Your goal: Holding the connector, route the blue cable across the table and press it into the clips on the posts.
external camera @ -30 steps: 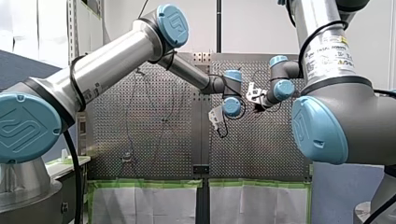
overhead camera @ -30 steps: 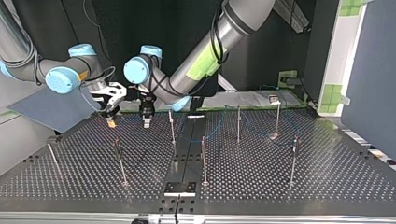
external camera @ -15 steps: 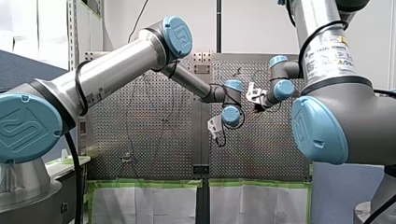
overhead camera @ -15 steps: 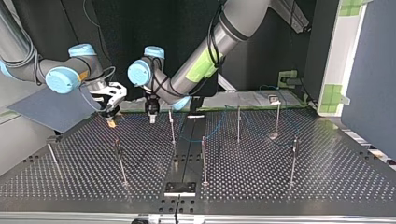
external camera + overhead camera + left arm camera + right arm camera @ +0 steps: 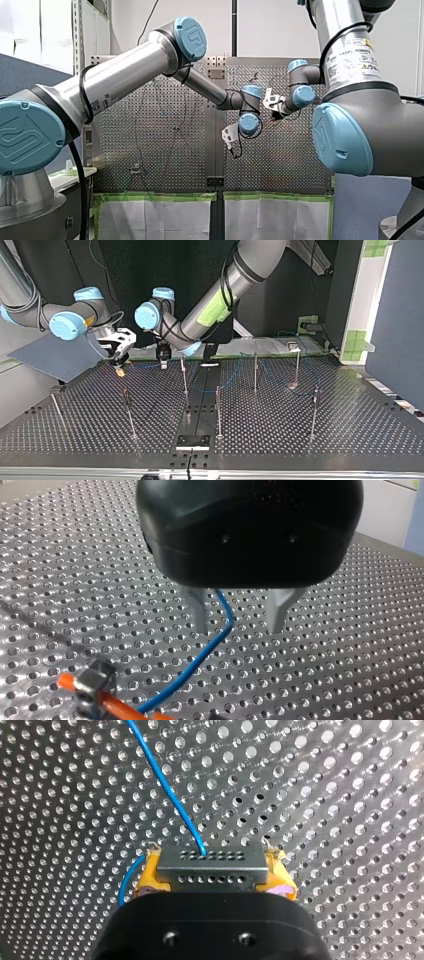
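A white label [image 5: 353, 55] on my right arm [image 5: 340, 25] carries dark print — only "ROBOTS" reads with certainty. The blue joint cap [image 5: 192, 32] on my left arm [image 5: 125, 70] bears an embossed logo — its letters cannot be made out.

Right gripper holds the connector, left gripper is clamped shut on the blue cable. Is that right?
Not quite. My right gripper does hold the connector, but the left wrist view shows my left gripper open, with the blue cable passing between its fingers, not clamped.
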Motion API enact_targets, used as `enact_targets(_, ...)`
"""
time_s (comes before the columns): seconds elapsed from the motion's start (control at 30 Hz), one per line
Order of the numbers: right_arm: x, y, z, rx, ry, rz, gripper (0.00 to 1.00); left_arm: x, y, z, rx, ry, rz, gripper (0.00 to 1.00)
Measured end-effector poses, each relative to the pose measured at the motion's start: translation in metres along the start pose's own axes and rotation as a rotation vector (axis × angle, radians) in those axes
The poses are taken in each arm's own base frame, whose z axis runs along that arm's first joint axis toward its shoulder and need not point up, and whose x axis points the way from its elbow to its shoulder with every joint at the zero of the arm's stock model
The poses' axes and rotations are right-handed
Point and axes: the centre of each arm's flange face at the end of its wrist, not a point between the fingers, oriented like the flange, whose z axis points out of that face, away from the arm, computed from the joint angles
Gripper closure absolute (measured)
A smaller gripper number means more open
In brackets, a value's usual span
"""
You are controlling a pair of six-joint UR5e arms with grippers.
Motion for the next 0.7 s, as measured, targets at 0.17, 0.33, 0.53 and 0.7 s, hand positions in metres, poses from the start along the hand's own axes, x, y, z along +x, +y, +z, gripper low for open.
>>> enact_targets(0.17, 0.000, -0.004, 0.000, 0.010, -0.002, -0.005, 1.00, -0.001, -0.002, 0.001, 0.015, 0.005, -0.007, 1.00)
enact_targets(0.33, 0.003, -0.007, -0.001, 0.016, 0.002, -0.010, 1.00, -0.007, -0.006, 0.002, 0.015, 0.006, -0.008, 1.00)
enact_targets(0.53, 0.023, -0.015, -0.008, 0.026, 0.035, -0.012, 1.00, -0.027, -0.014, 0.000, -0.019, -0.009, -0.005, 1.00)
enact_targets(0.7, 0.048, -0.022, -0.017, 0.046, 0.074, -0.001, 1.00, -0.051, -0.018, -0.008, -0.051, -0.022, -0.012, 1.00)
